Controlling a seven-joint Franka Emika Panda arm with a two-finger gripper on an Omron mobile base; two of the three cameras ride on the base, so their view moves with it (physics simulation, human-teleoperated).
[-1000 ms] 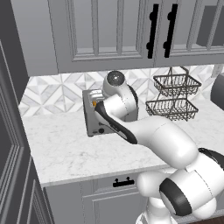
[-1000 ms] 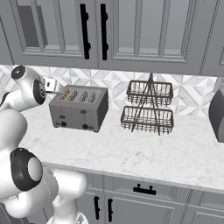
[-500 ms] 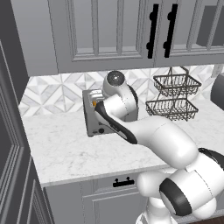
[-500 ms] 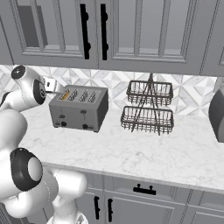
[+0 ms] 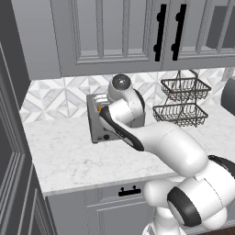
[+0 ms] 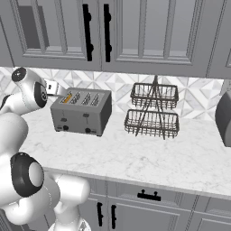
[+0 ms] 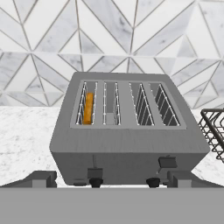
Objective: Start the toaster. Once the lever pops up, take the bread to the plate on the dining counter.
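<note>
The grey four-slot toaster [image 7: 127, 131] stands on the marble top against the tiled wall, also visible as the toaster [image 6: 81, 112] and, partly behind my arm, the toaster [image 5: 97, 124]. The bread [image 7: 88, 108] stands sunk in the leftmost slot, showing only its orange top edge; from the right base it is the bread [image 6: 66, 97]. On the front face, the left lever [image 7: 94, 173] sits lower than the right lever [image 7: 167, 162]. My gripper [image 7: 113, 180] hovers above and in front of the toaster, open, holding nothing, its fingertips [image 7: 41, 178] wide apart. The plate and dining counter are out of view.
A two-tier black wire basket rack [image 6: 153, 110] stands right of the toaster. A dark appliance [image 6: 224, 118] sits at the far right of the counter. Grey upper cabinets [image 6: 99, 31] hang low over the worktop. A tall dark panel [image 5: 13, 151] bounds the left.
</note>
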